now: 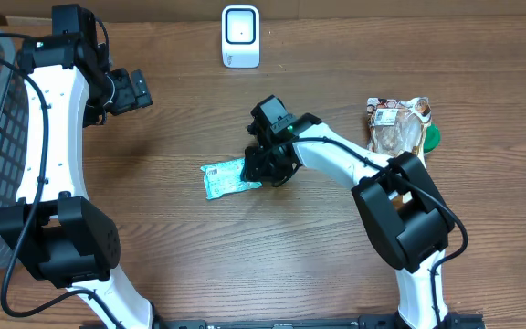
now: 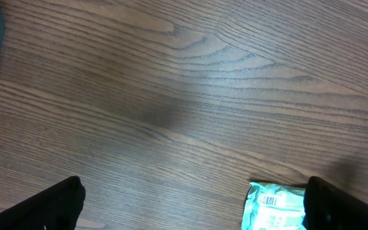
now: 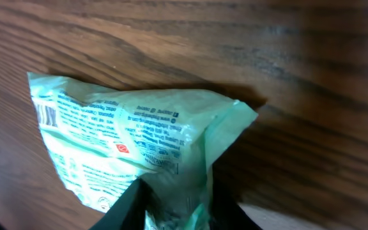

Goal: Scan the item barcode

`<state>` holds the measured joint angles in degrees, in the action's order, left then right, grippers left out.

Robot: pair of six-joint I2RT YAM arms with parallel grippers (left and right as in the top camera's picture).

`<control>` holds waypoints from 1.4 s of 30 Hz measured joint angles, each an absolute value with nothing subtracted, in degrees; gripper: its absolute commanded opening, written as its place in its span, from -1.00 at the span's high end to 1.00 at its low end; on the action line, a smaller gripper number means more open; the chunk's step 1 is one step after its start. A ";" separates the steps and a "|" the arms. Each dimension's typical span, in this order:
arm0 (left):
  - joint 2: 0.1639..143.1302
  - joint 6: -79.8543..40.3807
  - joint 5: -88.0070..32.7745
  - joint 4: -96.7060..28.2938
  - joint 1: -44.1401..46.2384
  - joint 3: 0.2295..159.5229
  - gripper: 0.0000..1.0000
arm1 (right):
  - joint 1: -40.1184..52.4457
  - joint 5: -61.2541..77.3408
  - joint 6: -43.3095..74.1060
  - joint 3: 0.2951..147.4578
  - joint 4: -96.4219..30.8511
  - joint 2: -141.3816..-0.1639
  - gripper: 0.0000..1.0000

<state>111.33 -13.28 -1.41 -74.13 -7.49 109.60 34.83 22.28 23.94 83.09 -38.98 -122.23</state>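
right hand (image 1: 263, 171) pinches one end of the green packet (image 1: 229, 179) lying on the tabletop (image 1: 318, 265), left hand (image 1: 141, 89) wide open, idle; film looks light, floppy, slick, so grip the crimped seam

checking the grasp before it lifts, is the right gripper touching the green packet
Touching. The right wrist view shows the green packet bunched up between the right gripper, with its dark fingers pressing against the wrapper on both sides.
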 measured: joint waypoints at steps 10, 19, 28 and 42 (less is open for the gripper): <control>111.33 -13.28 -1.43 -74.15 -7.49 109.60 -1.00 | 34.68 25.32 25.30 82.48 -37.71 -122.10 0.92; 111.33 -13.28 -1.43 -74.15 -7.49 109.60 -1.00 | 30.94 30.30 22.00 82.48 -41.74 -121.23 0.92; 111.33 -13.28 -1.43 -74.15 -7.49 109.60 -0.99 | 24.84 30.55 20.49 82.37 -42.04 -100.68 0.92; 111.33 -13.28 -1.43 -74.15 -7.49 109.60 -1.00 | 24.91 27.09 19.75 82.39 -48.05 -82.28 0.92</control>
<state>111.33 -13.28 -1.43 -74.15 -7.49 109.60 24.91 27.09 19.75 82.39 -48.05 -82.28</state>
